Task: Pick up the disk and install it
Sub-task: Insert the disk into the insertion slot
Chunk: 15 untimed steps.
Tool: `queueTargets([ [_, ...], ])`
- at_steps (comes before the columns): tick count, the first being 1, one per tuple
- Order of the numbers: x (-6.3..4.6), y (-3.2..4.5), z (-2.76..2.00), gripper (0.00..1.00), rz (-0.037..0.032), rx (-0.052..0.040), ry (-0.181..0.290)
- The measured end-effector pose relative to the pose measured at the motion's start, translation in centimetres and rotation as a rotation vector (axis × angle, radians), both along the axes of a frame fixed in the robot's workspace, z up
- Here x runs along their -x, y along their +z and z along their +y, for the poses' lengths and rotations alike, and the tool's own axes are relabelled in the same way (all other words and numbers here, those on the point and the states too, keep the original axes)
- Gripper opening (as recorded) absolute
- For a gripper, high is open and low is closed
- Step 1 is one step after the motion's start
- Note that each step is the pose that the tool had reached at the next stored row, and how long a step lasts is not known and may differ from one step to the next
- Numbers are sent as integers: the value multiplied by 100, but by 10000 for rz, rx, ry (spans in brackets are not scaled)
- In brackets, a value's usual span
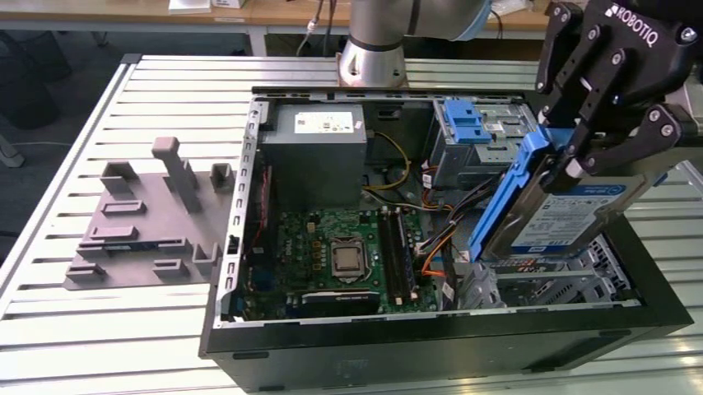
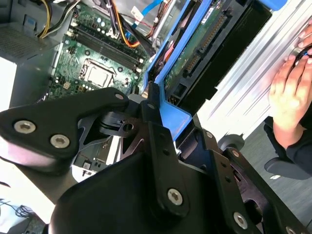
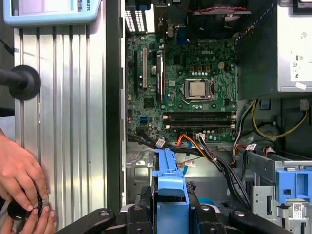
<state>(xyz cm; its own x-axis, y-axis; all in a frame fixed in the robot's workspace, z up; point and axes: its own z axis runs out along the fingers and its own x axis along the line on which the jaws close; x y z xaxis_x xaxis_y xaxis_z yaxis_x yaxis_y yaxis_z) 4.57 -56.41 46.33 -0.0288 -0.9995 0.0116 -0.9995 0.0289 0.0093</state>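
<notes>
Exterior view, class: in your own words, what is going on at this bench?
A robot arm's black gripper has its jaws shut on the flat silver hard drive with blue side rails, holding it tilted over the open black computer case, at the exterior view's right. The drive is not yet seated. In the first wrist view a person's hand is at the edge of the slatted metal table beside the case.

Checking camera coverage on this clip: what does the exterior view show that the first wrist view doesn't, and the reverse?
Exterior view: the label face of the disk and a grey fixture on the table. First wrist view: a person's hand beside the case. Both: the motherboard, the power supply, and the disk's blue rail in the jaws.
</notes>
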Motion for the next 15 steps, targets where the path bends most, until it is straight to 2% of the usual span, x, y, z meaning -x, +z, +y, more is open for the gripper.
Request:
queueTargets([
  [7, -61, -16, 0, 36, 0, 0, -9],
  [15, -196, -72, 0, 36, 1, 0, -33],
])
